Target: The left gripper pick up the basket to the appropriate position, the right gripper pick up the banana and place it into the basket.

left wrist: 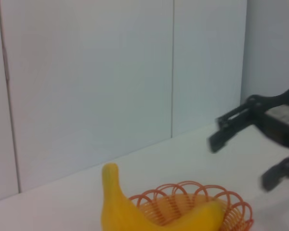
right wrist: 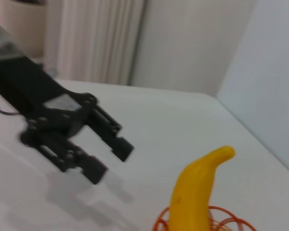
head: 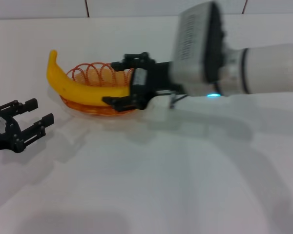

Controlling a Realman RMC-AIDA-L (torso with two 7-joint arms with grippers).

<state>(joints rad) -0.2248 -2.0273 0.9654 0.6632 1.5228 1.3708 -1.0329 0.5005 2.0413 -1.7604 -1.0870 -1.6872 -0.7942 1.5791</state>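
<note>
The yellow banana [head: 75, 87] lies across the orange wire basket [head: 95, 73] on the white table, its stem end sticking out past the rim on the left. My right gripper [head: 112, 83] is open at the basket's right side, its fingers spread above and below the banana's right end. My left gripper [head: 41, 110] is open and empty, held above the table to the left of the basket and apart from it. The left wrist view shows the banana [left wrist: 135, 216], the basket [left wrist: 236, 211] and the right gripper [left wrist: 241, 162]. The right wrist view shows the banana [right wrist: 195, 190], the basket [right wrist: 226, 219] and the left gripper [right wrist: 112, 162].
The white table [head: 151, 180] stretches in front of the basket. A white panelled wall [head: 136, 7] runs along the table's far edge. The right arm's grey and white wrist [head: 219, 58] hangs over the table to the right of the basket.
</note>
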